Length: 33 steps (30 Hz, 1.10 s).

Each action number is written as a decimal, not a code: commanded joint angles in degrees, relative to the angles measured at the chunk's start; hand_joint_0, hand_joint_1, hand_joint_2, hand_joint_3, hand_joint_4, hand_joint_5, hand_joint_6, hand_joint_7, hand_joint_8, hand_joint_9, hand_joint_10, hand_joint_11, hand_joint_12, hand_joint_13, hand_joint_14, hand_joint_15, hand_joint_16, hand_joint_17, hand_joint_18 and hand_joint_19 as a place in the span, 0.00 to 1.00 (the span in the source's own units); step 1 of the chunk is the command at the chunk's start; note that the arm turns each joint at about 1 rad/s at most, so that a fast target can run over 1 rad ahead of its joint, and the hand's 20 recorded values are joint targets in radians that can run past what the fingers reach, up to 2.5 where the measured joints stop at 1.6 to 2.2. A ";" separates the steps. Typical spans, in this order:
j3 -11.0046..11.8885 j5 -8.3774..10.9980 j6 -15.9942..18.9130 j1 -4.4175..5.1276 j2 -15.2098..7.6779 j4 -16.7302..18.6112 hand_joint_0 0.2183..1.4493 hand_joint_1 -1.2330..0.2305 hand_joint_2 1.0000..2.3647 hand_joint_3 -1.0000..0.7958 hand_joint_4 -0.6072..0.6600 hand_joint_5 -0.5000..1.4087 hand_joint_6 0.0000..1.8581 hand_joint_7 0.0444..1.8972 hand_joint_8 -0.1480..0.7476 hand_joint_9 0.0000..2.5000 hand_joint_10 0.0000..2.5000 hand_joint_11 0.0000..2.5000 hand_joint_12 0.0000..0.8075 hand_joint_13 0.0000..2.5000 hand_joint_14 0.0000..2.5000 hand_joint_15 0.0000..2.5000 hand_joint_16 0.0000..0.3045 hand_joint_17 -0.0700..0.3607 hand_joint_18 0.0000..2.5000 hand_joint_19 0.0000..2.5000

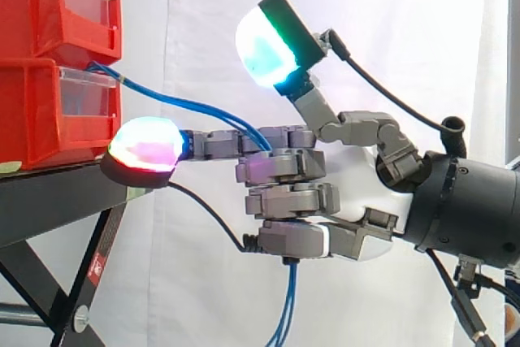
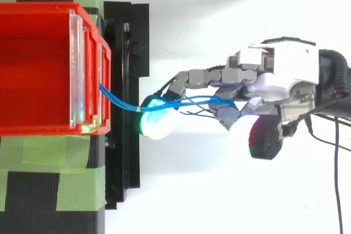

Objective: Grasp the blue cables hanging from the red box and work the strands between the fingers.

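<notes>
Closest to my end, the hand [image 1: 361, 193] reaches in level from the right. Most of its fingers are curled over and clenched around the blue cables [image 1: 180, 103]. The strands go in between the fingers at the top, and their loose ends hang straight down below the hand. The thumb stands up and away from the grasp, its pad [image 1: 264, 46] glowing cyan and green. One finger is stretched out toward the bins, and its magenta fingertip [image 1: 146, 144] sits just beside the edge of the black stand [image 1: 57, 193]. Past it, the cables rise in a shallow arc to the front of the lower red bin [image 1: 49, 111], just under the upper red bin [image 1: 49, 6]. The white curtain [image 1: 195, 6] hangs behind.
</notes>
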 commanded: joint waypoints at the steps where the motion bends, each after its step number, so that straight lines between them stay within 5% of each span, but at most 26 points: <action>1: 0.40 1.29 0.74 0.00 0.81 -4.39 0.43 0.44 0.00 0.00 0.72 0.35 0.01 0.54 0.61 0.36 1.00 0.93 0.63 0.51 1.00 0.62 0.22 0.51 0.72 0.37; 17: 2.69 8.94 2.50 1.50 0.72 -10.72 0.44 0.41 0.00 0.00 0.70 0.39 0.01 0.56 0.61 0.38 1.00 1.00 0.62 0.51 1.00 0.64 0.21 0.49 0.74 0.41; 24: 5.94 8.76 4.00 1.67 0.81 -19.42 0.45 0.42 0.00 0.00 0.70 0.40 0.01 0.58 0.65 0.40 1.00 1.00 0.64 0.55 1.00 0.68 0.21 0.49 0.72 0.36; 33: 6.02 8.76 3.20 2.02 0.72 -19.51 0.45 0.43 0.00 0.00 0.71 0.41 0.01 0.58 0.68 0.43 1.00 1.00 0.69 0.58 1.00 0.70 0.22 0.51 0.72 0.31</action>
